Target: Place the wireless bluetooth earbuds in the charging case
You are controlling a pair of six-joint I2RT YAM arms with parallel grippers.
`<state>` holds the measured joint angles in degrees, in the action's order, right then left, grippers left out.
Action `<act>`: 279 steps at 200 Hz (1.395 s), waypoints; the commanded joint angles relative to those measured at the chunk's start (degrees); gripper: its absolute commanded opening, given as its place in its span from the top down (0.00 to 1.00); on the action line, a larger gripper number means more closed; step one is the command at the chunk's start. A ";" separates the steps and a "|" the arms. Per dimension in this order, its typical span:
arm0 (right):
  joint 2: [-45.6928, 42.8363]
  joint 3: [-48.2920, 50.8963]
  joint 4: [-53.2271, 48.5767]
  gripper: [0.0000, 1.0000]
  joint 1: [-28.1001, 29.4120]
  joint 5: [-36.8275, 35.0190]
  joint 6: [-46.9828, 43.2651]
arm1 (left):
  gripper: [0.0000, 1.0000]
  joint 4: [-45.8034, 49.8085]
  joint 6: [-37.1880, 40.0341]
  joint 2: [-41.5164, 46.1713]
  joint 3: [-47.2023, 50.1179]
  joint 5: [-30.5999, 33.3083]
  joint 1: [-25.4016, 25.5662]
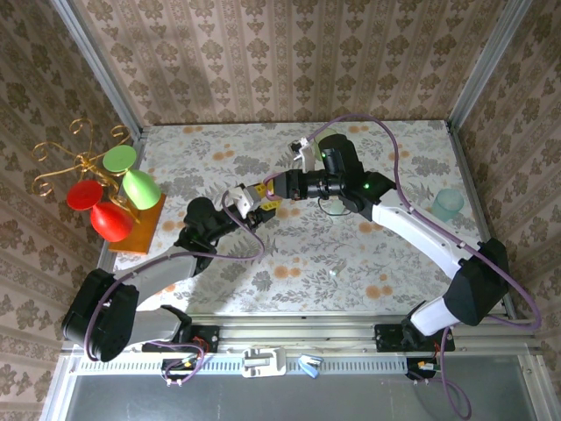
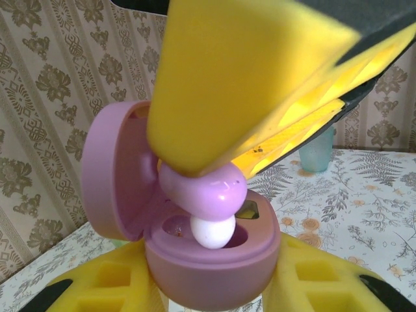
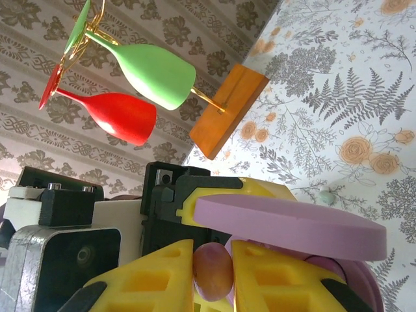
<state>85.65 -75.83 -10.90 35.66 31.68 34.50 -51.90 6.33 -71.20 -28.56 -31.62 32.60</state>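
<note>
R claw pinches pink-purple earbud, white tip in open charging case socket; L claw clamps case from below.

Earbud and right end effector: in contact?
Touching. The right wrist view shows the earbud pinched between the right end effector's two yellow fingers, with no gap on either side.

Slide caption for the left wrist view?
Right gripper sets a purple earbud into the open purple charging case held by the left gripper.
</note>
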 commanded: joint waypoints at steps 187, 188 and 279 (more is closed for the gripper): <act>-2.03 -1.87 -6.69 0.59 1.08 -7.76 -4.19 | 0.76 -1.10 1.32 1.59 -0.10 1.74 0.27; -2.23 -1.95 -6.79 0.58 1.08 -7.95 -4.18 | 0.76 -1.10 1.27 1.59 -0.10 1.74 0.27; -9.33 -1.18 -7.26 0.46 0.99 -14.56 -7.90 | 0.76 -1.19 1.38 0.49 -0.27 -1.60 0.27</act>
<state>80.09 -76.14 -17.12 36.64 21.32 28.75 -50.63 6.57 -70.98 -28.56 -30.44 32.60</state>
